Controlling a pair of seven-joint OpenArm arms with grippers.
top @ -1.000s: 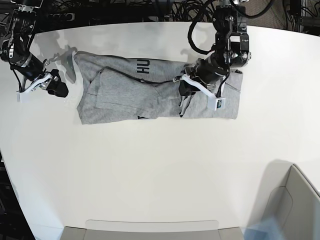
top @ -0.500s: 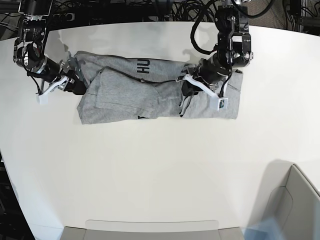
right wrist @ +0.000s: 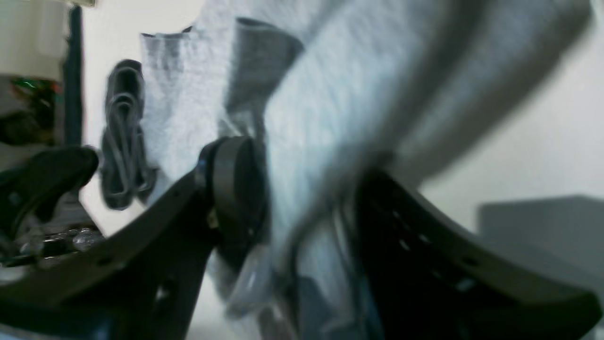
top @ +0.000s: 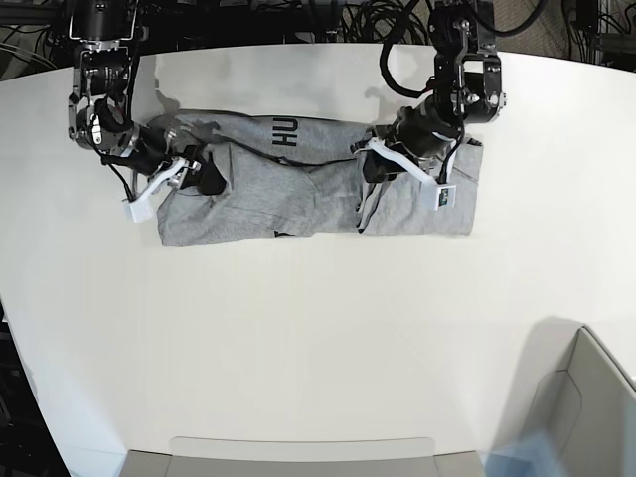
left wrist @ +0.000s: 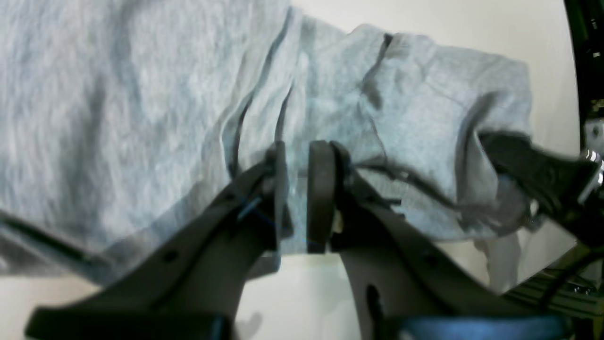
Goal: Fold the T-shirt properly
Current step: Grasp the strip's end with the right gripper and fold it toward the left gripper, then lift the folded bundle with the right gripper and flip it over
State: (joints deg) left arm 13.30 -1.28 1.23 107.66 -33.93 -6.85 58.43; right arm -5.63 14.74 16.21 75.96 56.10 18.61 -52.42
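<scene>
The left hand, at upper right of the base view, has its two fingers nearly together with nothing between them; in the left wrist view that hand hovers over the grey cloth just above the bare worktop edge, so it looks clear of the fabric. The right hand, at upper left of the base view, sits over the shirt's left end; in its own wrist view the hand has its fingers spread with a thick fold of cloth running between them, but that view is blurred and it cannot be told whether the fingers have gripped. Outward from both, the shirt lies as a long flattened band across the upper part of the worktop, its long axis running left to right in the frame, with black lettering showing near the top middle. The hands therefore stand on one line along that axis, the right at the left end, the left about two thirds of the way toward the right end. The right-hand third lies beyond the left hand, and the next fold probably turns on carrying one end along this axis over the other.
</scene>
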